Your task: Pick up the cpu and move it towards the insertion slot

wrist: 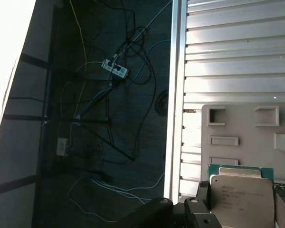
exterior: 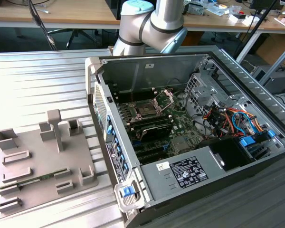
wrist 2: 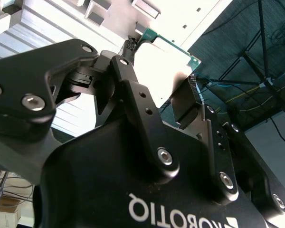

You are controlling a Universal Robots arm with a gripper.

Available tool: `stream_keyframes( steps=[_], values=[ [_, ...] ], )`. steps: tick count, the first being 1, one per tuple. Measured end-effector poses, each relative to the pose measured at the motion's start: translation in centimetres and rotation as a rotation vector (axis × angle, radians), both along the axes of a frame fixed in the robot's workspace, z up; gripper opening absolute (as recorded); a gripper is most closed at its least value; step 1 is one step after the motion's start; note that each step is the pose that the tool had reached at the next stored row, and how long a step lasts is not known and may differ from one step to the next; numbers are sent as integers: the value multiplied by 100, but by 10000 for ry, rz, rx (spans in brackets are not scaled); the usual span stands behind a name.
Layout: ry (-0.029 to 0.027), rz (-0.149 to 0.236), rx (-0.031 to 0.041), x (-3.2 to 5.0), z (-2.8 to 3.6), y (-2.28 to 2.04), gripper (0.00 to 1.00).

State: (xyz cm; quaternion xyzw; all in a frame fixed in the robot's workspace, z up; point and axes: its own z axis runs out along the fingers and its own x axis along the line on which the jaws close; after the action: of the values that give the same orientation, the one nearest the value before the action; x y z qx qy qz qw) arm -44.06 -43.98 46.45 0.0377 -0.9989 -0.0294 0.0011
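The cpu (wrist: 237, 190), a flat square chip with a pale metal top and a green rim, sits between the two black fingers (wrist: 202, 202) of my gripper (wrist: 241, 203), which is shut on its edges. It hangs above the grey holder tray (wrist: 242, 128). In the second wrist view the gripper (wrist 2: 161, 66) is seen from behind, with the cpu (wrist 2: 173, 47) at its tips, its green edge showing. The insertion slot (exterior: 145, 110), a dark square socket with its metal plate hinged up, lies on the motherboard inside the open computer case. The arm (exterior: 152, 23) stands behind the case.
The open computer case (exterior: 114, 156) lies on the slatted metal table (exterior: 38, 80), with cables and a drive cage at the exterior view's right. The grey tray (exterior: 19, 190) with raised holders and a green memory stick (exterior: 38, 180) lies at the exterior view's left. Floor cables (wrist: 114, 71) lie beyond the table edge.
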Motion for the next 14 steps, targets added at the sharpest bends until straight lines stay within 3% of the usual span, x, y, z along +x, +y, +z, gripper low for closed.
stream_keyframes(
  steps=[14],
  values=[
    [-2,0,2,78,-2,0,55]
  ],
)
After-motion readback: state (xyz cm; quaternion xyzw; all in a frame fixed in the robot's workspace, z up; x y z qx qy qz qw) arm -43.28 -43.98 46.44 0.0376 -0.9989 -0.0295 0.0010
